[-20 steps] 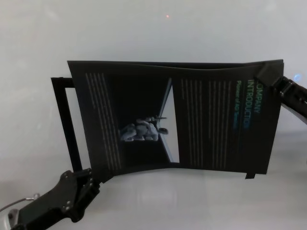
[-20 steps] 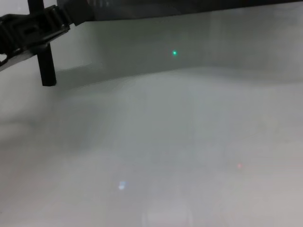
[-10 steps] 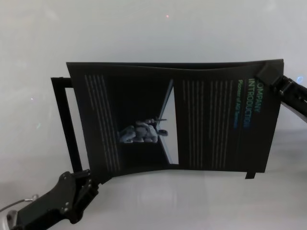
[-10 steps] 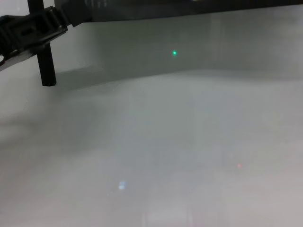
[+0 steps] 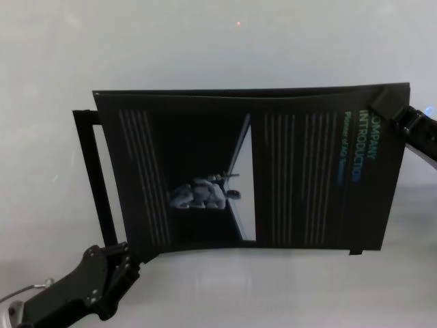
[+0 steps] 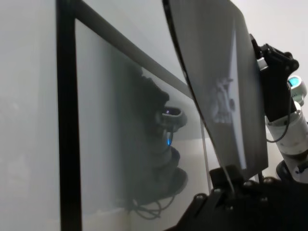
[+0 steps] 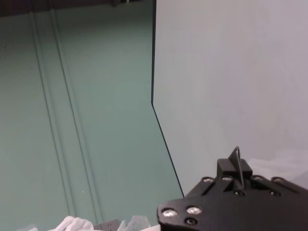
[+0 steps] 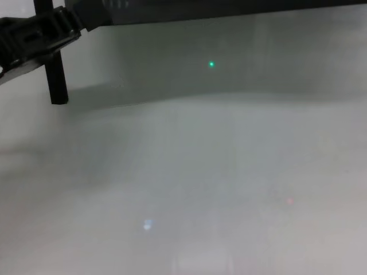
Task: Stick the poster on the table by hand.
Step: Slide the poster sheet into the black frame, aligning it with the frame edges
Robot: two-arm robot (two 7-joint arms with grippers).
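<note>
The poster (image 5: 300, 178), a black sheet with pale text columns, a white slanted strip and a bluish picture, hangs spread out above the pale table (image 5: 205, 41). My left gripper (image 5: 130, 262) is shut on its near left corner. My right gripper (image 5: 388, 109) is shut on its far right corner. In the left wrist view the poster (image 6: 226, 86) rises from my left gripper (image 6: 226, 185) towards the right gripper (image 6: 272, 62). The chest view shows the poster's lower edge (image 8: 229, 8) held by the left gripper (image 8: 63, 28) above the table (image 8: 200, 183).
A thin black frame (image 5: 95, 178) lies flat on the table under the poster's left side. Its left bar (image 8: 54, 74) rests on the table beside my left gripper. A red light dot (image 5: 238, 24) shows on the far table.
The poster has been drawn a little to the right and lies flatter, with a straighter lower edge. The right gripper has shifted slightly right. The left gripper has hardly moved.
</note>
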